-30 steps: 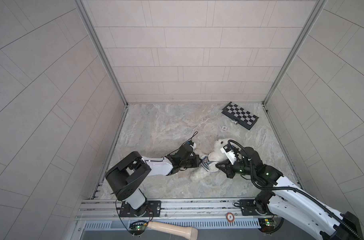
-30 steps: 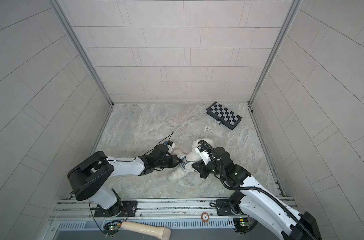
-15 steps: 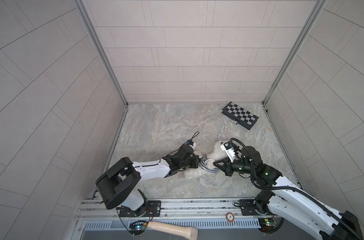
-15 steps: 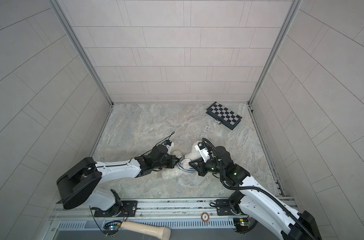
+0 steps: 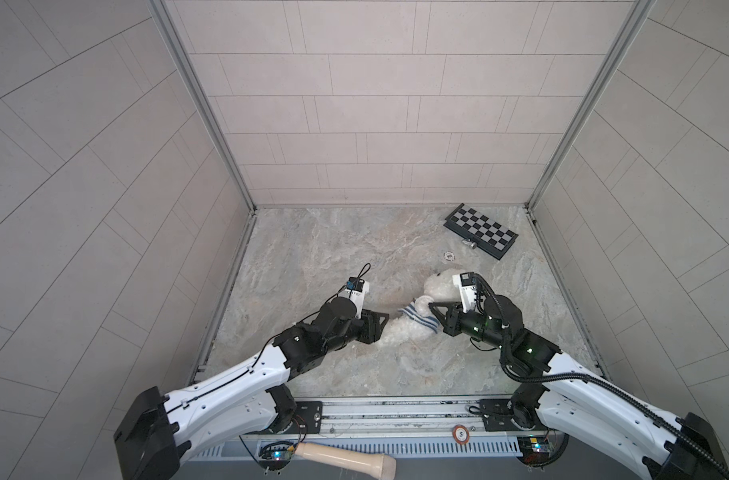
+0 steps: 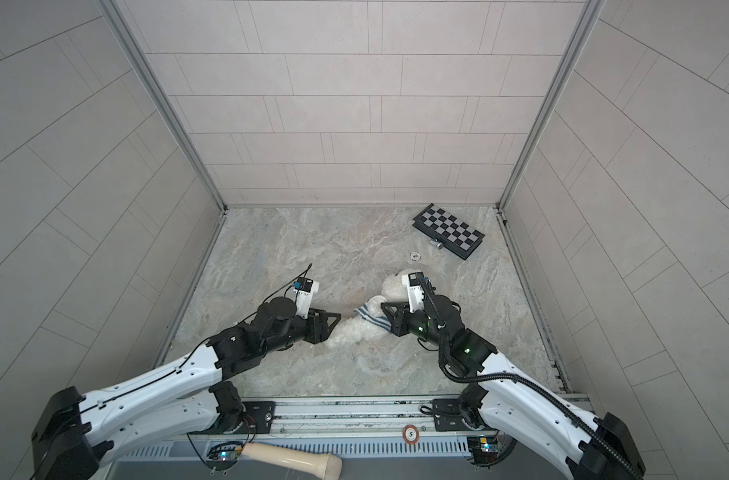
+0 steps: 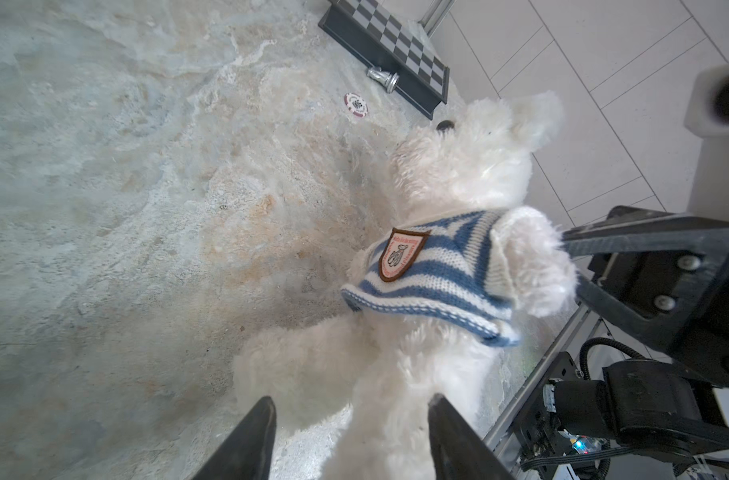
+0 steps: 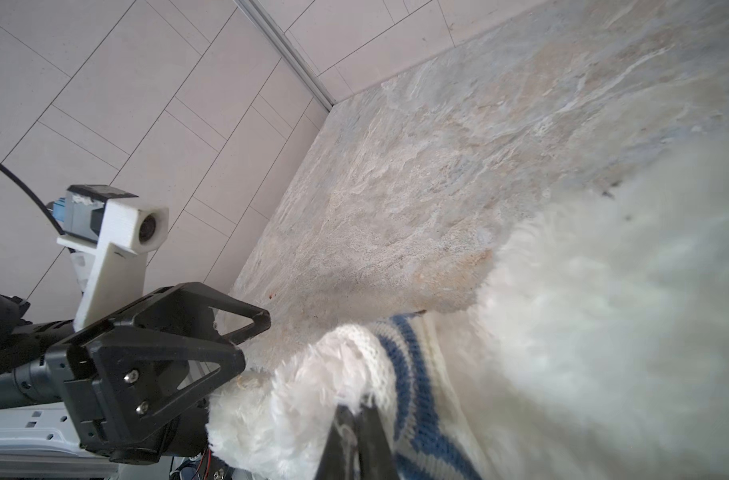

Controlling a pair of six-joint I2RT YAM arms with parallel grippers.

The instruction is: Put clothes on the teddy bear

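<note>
The left gripper [image 5: 383,326] has sprung open, its jaws now wide astride a leg of the teddy bear [image 5: 437,286], which lies mid-table on the marble top [image 5: 333,257] between the arms. The right gripper [image 8: 356,415] stays pinched shut on the striped shirt [image 5: 419,319] at the sleeve.

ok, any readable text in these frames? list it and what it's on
"5": round disc on the front rail, in both top views.
Badge on the striped shirt: lettering around its edge, too blurred to read.
Poker chip: markings too small to read.
Nothing else legible.
</note>
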